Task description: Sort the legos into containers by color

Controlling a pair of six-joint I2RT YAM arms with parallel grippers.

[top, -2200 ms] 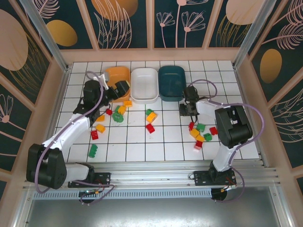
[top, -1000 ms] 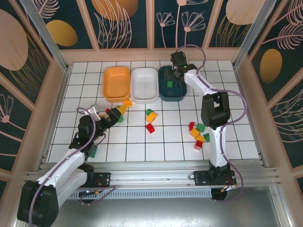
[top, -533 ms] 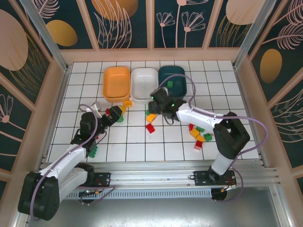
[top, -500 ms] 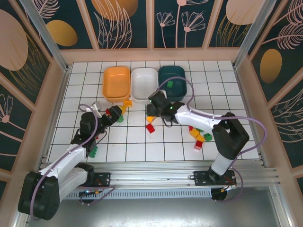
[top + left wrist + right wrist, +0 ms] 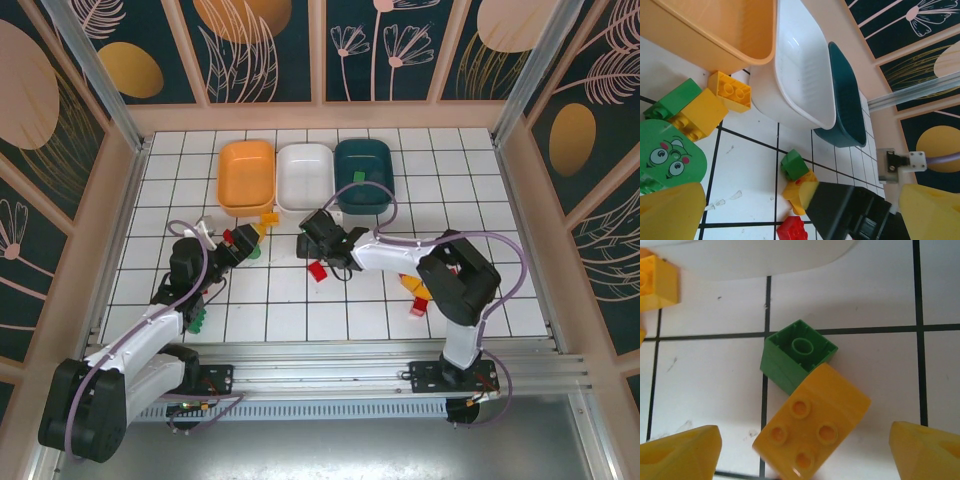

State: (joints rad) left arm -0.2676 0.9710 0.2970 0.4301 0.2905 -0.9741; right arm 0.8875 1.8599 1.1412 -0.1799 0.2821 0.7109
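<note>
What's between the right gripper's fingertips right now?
Right wrist view: a yellow brick lies between the open fingertips of the right gripper, touching a green brick just beyond it.

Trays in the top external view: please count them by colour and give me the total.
orange tray: 1
white tray: 1
dark teal tray: 1
Total: 3
</note>
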